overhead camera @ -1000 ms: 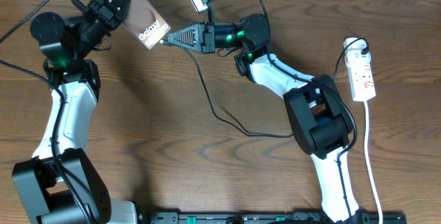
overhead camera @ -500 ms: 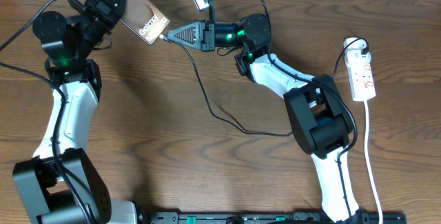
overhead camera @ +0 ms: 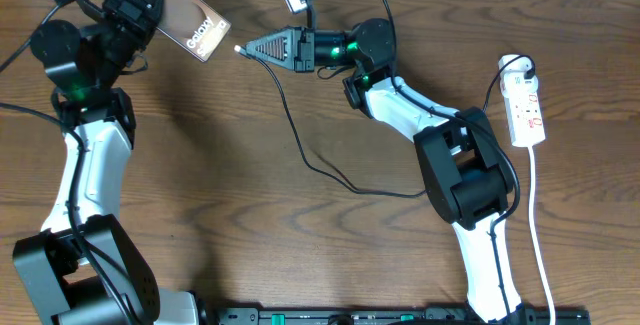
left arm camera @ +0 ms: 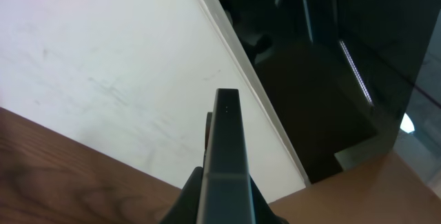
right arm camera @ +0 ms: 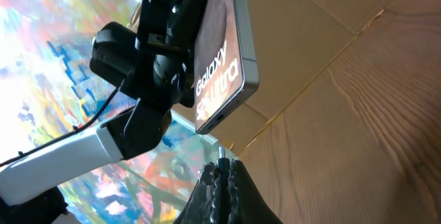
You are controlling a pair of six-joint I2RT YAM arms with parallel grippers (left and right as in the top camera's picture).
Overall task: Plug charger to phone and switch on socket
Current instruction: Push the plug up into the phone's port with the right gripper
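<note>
The left gripper [overhead camera: 150,7] pinched the phone [overhead camera: 190,32]; the right gripper [overhead camera: 250,49] pinched the charger [right arm camera: 222,156] tip near it. The overhead and right wrist views showed the phone's bottom edge.

Counted on my remote screens: 2 robot arms, left [overhead camera: 88,165] and right [overhead camera: 405,105], 1 phone [overhead camera: 190,31], 1 charger cable [overhead camera: 300,150], 1 power strip [overhead camera: 526,110] with 1 white cord [overhead camera: 535,215], at 1 wooden table [overhead camera: 220,215].

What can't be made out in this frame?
Power strip switch position: overhead, too small; both wrist views miss it.
Left gripper fingertips: left wrist view, hidden behind the edge-on phone, cut by the bottom edge.
Charger plug tip shape: right wrist view, small, half hidden between the right gripper fingers.
</note>
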